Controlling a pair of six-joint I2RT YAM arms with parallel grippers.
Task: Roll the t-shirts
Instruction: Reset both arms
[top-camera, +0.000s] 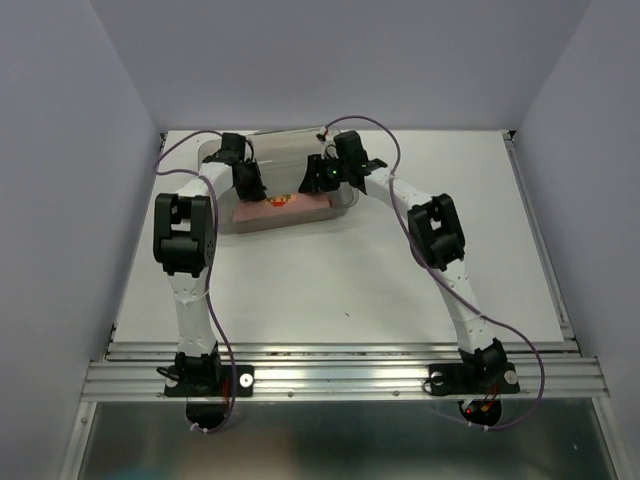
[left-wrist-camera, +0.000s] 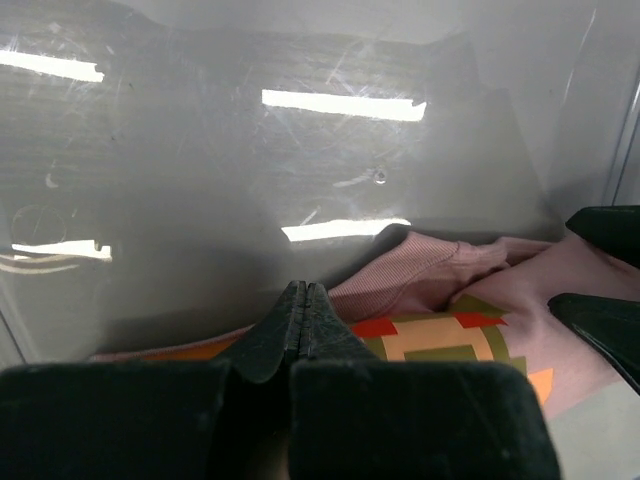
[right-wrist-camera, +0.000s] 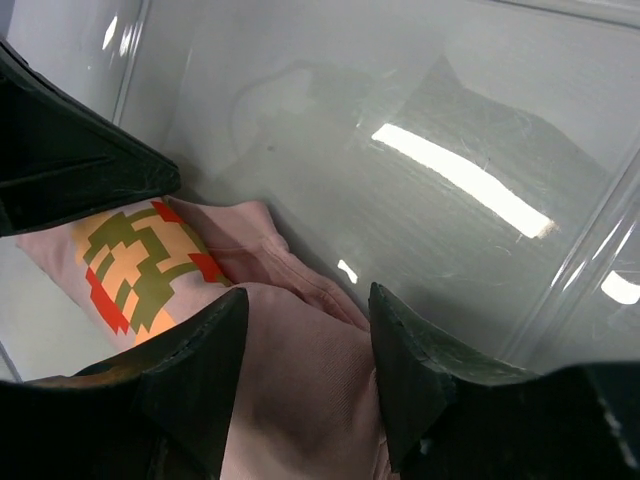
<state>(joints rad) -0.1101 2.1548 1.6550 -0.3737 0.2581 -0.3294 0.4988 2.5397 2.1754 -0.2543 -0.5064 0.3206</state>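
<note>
White table (top-camera: 350, 290), grey walls. Dusty-pink cotton t-shirt (right-wrist-camera: 300, 400) lies inside the clear grey plastic bin (top-camera: 285, 140) at the far side. Left gripper (left-wrist-camera: 303, 300) is pressed together by the print (no cloth visibly pinched). Right gripper (right-wrist-camera: 308, 295) is half-spread astride a fold. Probably best: let go of the fabric and lift both hands clear of the walls.

One t-shirt (left-wrist-camera: 440, 270) (pink, printed), one bin (left-wrist-camera: 200, 200), two hands, left hand (left-wrist-camera: 303, 292), right hand (right-wrist-camera: 305, 300)

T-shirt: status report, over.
Left tool shut, at t-shirt print. Right tool open, astride fabric. T-shirt in bin, rolled. Bin walls close around both tools.
</note>
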